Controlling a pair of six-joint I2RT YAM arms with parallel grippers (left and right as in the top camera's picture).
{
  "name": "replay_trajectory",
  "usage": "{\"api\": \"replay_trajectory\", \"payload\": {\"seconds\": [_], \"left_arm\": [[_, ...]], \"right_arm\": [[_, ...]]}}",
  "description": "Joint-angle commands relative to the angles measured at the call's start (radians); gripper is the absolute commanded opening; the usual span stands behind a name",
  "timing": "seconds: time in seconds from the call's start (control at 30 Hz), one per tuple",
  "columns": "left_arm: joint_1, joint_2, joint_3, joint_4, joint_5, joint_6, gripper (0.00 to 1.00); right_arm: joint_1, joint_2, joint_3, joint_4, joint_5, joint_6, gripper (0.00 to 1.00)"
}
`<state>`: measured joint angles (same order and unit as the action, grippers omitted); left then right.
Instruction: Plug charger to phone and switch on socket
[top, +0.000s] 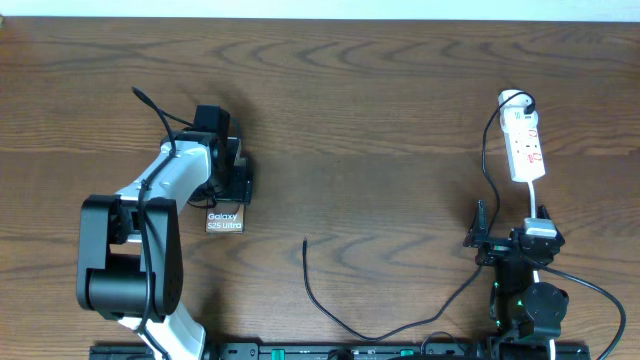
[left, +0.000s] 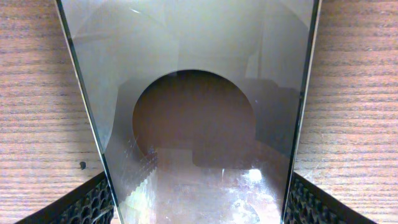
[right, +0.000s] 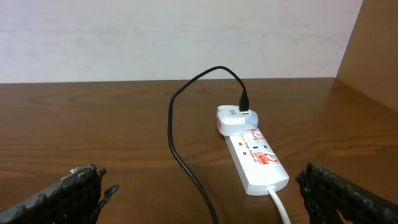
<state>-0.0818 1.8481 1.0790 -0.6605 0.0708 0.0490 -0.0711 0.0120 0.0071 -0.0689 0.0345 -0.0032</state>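
The phone (top: 224, 220) lies left of centre, its lettered end showing and the rest hidden under my left gripper (top: 226, 170). In the left wrist view the phone's glossy face (left: 199, 124) fills the frame, and my left gripper (left: 199, 210) is shut on it, its fingers (left: 87, 205) pressed against both long edges. The charger cable (top: 330, 315) runs along the table, with its free tip (top: 305, 243) lying apart from the phone. Its plug (right: 244, 102) sits in a white adapter at the socket's far end. My right gripper (right: 202, 186) is open and empty just short of the socket (right: 258, 158).
The socket (top: 526, 145) lies at the far right, its white cord (right: 280, 205) running back towards my right arm. The charger cable (right: 177, 149) crosses between my right fingers. A light wall rises behind the table's far edge.
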Motion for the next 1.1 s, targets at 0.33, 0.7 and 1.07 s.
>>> {"api": "replay_trajectory", "payload": {"seconds": [0.33, 0.7, 1.07], "left_arm": [[-0.008, 0.038, 0.185, -0.181, 0.03, -0.002, 0.07], [-0.007, -0.084, 0.213, -0.195, 0.139, -0.003, 0.07], [-0.007, -0.106, 0.213, -0.09, 0.826, -0.258, 0.07]], "right_arm": [[-0.006, -0.005, -0.002, -0.003, 0.008, 0.018, 0.99], [-0.006, -0.005, -0.002, -0.003, 0.008, 0.018, 0.99], [-0.006, -0.005, -0.002, -0.003, 0.008, 0.018, 0.99]]}}
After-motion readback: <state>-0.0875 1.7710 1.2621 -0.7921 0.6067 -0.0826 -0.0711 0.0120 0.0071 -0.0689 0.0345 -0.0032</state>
